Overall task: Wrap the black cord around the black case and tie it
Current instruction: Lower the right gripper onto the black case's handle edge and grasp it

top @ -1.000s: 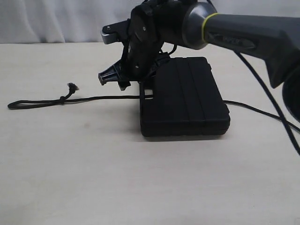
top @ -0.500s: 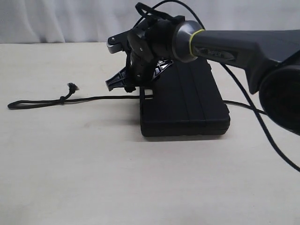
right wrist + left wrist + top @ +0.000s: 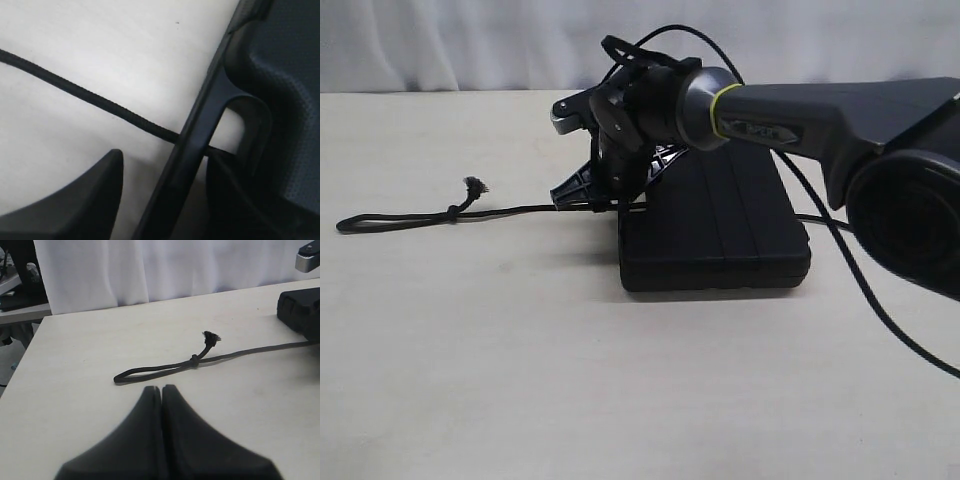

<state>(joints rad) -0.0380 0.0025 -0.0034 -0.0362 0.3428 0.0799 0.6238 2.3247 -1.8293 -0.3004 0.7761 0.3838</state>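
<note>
Mid-frame on the table (image 3: 470, 350) sits the flat ribbed black plastic case (image 3: 720, 225), with the thin braided black cord (image 3: 520, 210) through its handle (image 3: 200, 125). The right fingers (image 3: 80, 200) gape astride that handle; best pinch the handle. The left fingers (image 3: 150, 440) are pressed together, empty.

The exterior view looks slightly downward across the desk (image 3: 470, 380) toward a white curtain (image 3: 440, 45), sharing the black cord (image 3: 400, 220) and black case (image 3: 720, 235) with the left wrist view, set back behind the left tool (image 3: 162, 392), and the right wrist view, pressed very close.
</note>
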